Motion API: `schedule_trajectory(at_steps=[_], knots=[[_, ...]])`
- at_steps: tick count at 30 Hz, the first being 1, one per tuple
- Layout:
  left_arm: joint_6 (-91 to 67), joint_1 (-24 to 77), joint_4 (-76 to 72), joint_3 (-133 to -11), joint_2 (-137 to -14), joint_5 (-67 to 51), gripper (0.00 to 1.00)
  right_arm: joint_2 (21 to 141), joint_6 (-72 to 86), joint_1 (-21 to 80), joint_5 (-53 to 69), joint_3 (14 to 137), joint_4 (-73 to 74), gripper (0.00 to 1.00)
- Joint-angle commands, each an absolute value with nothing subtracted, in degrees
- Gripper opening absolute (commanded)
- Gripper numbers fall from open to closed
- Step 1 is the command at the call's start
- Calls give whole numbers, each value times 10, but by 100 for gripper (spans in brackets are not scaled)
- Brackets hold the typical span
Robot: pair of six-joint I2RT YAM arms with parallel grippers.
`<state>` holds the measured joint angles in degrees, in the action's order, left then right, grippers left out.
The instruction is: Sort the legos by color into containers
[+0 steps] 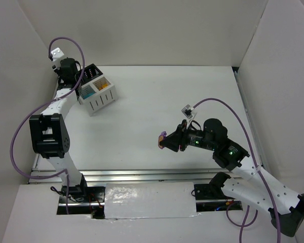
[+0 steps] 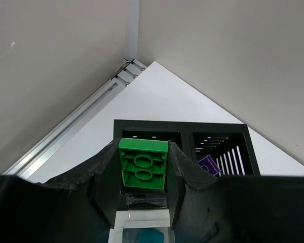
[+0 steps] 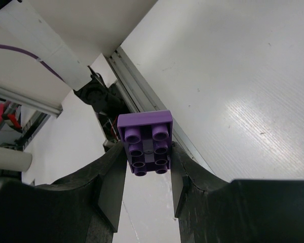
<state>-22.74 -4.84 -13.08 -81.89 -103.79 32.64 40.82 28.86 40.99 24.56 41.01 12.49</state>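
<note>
My left gripper [image 2: 142,169] is shut on a green lego [image 2: 143,164] and holds it above the left black compartment [image 2: 151,135] of the containers [image 1: 96,88]. A purple lego [image 2: 209,165] lies in the right black compartment. A teal lego [image 2: 148,235] shows in the white compartment below the jaws. In the top view the left gripper [image 1: 78,77] hovers at the bins' far left. My right gripper [image 1: 165,142] is shut on a purple lego [image 3: 145,142], studs facing the camera, held above the table right of centre.
The white pair holds teal [image 1: 87,92] and orange [image 1: 104,87] legos. White walls enclose the table on the left, back and right. An aluminium rail [image 1: 142,174] runs along the near edge.
</note>
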Motion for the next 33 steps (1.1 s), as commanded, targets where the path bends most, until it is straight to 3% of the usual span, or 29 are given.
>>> schedule_trajectory(at_steps=[1, 10, 33], knots=[[-235, -49, -145, -840, -1047, 318, 0, 398, 280, 409, 242, 411, 102, 0], [-181, -13, -149, -853, -1056, 262, 0, 411, 279, 408, 252, 411, 95, 0], [-159, 47, -76, -926, -978, 305, 0, 402, 272, 408, 256, 431, 112, 0]])
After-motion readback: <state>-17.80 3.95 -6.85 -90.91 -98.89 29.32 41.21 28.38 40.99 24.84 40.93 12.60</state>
